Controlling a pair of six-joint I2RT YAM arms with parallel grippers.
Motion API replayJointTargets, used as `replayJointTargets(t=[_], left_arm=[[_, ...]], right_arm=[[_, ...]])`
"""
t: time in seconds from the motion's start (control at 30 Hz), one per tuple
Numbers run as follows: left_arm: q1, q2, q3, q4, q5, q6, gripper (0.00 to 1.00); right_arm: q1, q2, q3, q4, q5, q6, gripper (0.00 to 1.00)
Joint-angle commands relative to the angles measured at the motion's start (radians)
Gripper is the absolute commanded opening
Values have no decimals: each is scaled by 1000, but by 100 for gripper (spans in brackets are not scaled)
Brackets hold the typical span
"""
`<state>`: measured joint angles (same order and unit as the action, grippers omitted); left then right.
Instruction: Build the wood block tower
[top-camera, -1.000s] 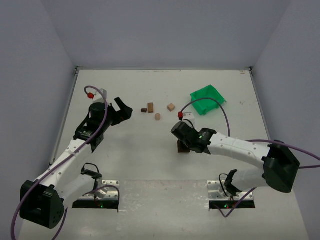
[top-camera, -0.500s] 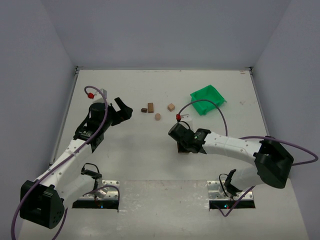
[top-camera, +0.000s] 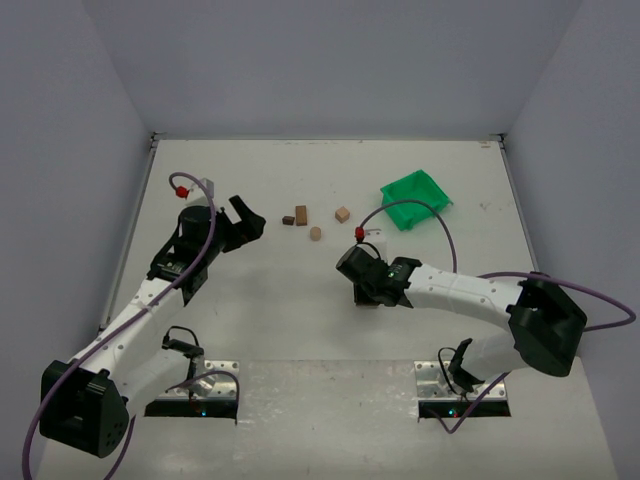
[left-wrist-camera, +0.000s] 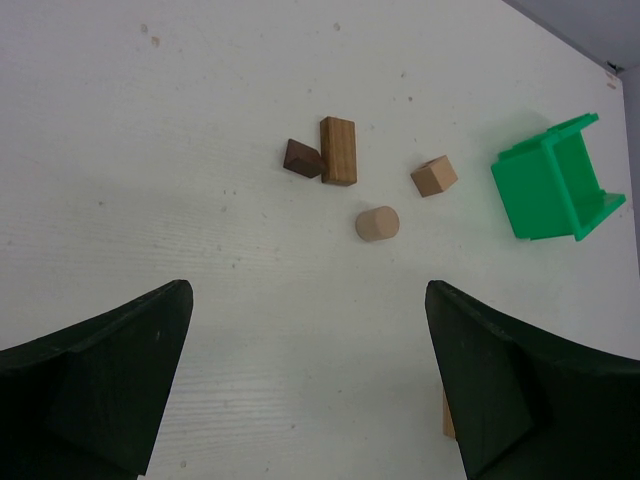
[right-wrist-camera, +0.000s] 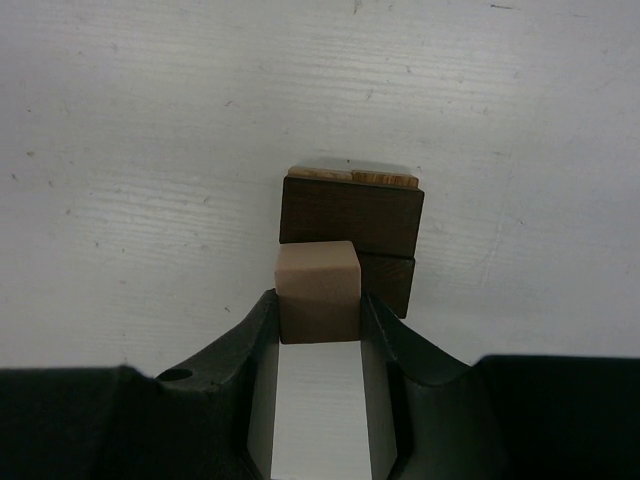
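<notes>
The wood block tower (right-wrist-camera: 352, 215) is a low stack of dark brown blocks on a tan piece, mid-table; in the top view (top-camera: 370, 300) my right arm mostly covers it. My right gripper (right-wrist-camera: 317, 303) is just opening around a tan cube (right-wrist-camera: 317, 272) at the near side of the stack. Loose blocks lie farther back: a dark brown piece (left-wrist-camera: 302, 158), a tan rectangular block (left-wrist-camera: 338, 150), a tan cube (left-wrist-camera: 434, 176) and a short cylinder (left-wrist-camera: 377, 223). My left gripper (left-wrist-camera: 310, 400) is open and empty, to the left of them (top-camera: 247, 220).
A green plastic bin (top-camera: 414, 198) lies at the back right; it also shows in the left wrist view (left-wrist-camera: 555, 180). White walls close the table on three sides. The right arm's cable loops past the bin.
My right gripper has moved a little left and down with the tan cube, over the stack. The left arm has not moved.
</notes>
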<state>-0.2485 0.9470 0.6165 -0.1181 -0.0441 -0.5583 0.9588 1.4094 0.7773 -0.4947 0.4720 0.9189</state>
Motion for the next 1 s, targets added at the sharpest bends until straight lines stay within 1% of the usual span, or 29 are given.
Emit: replayJointTargets(t=[0.0,0.27,0.77,0.97], left_arm=[[-2,-16,-3,28,4,-6,100],[-3,-16,-7,32,7,-4,100],[-2,-20,-9,35,6,-3,100],[-2,-22,-9,34,-3,-6,100]], right_arm=[[6,6,28,23,46,50,33],[6,14,30,25,71,74,36],[8,33,51,24,68,82,38],[8,48,63,17,69,89,41]])
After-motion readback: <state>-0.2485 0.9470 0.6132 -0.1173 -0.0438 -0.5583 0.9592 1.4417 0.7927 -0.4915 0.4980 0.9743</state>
